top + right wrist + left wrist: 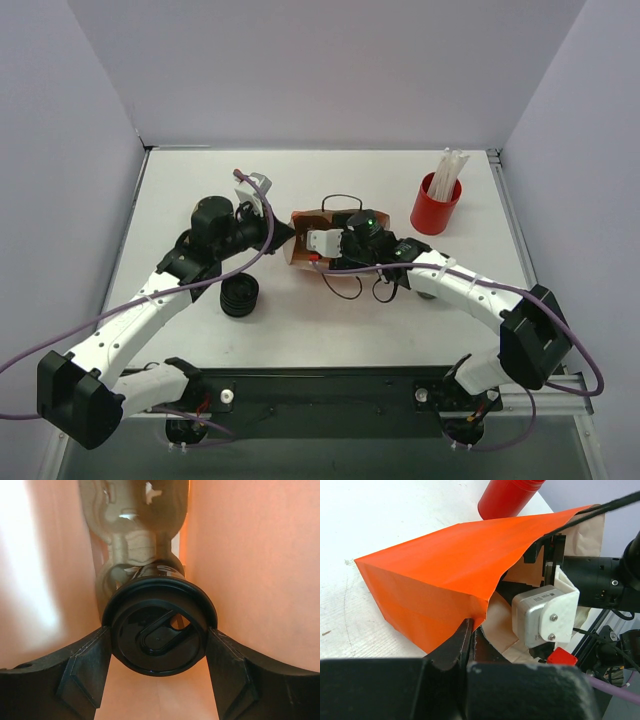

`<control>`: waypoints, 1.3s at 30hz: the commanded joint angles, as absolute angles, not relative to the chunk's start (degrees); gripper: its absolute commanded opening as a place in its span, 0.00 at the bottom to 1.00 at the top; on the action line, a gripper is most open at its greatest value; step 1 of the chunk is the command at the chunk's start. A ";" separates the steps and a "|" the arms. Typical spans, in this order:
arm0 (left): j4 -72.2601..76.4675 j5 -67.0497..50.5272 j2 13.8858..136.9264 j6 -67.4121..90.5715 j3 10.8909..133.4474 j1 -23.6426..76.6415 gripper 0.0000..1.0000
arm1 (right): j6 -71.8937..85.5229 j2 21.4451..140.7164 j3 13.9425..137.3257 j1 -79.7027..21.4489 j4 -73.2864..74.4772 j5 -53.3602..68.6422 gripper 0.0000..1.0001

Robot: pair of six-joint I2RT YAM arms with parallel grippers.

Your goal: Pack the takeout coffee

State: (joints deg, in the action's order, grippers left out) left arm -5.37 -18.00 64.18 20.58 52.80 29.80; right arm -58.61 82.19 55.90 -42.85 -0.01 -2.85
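Observation:
The orange paper bag (298, 240) stands upright mid-table with its mouth facing up. My left gripper (471, 630) is shut on the edge of the mouth of the orange paper bag (440, 575) and holds it open. My right gripper (159, 634) reaches inside the bag, where the takeout coffee (159, 630), a dark cup with a round black lid, sits between its fingers. Both fingers (90, 665) press against the lid's sides. In the top view the cup is hidden inside the bag. The right wrist (352, 240) fills the bag's mouth.
A red cup of white straws (436, 203) stands at the back right, past the bag. A low ribbed black stack (240, 296) sits in front of the left arm. Black bag handles (350, 290) loop onto the table near the right wrist.

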 commanded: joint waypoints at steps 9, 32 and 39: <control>-4.92 -18.90 63.37 20.22 52.82 29.88 0.00 | -56.25 79.98 61.96 -41.40 4.28 -0.44 0.45; -6.33 -20.83 63.98 21.44 52.82 30.41 0.00 | -53.09 84.72 60.22 -44.30 4.32 6.07 0.43; -7.91 -20.83 63.99 22.41 52.82 30.41 0.00 | -54.49 86.22 57.31 -43.24 -2.19 1.94 0.42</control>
State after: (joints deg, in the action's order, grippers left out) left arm -7.33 -19.55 64.55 21.28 52.73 30.04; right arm -54.13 85.08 59.90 -44.25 1.61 4.75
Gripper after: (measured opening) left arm 0.023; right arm 0.691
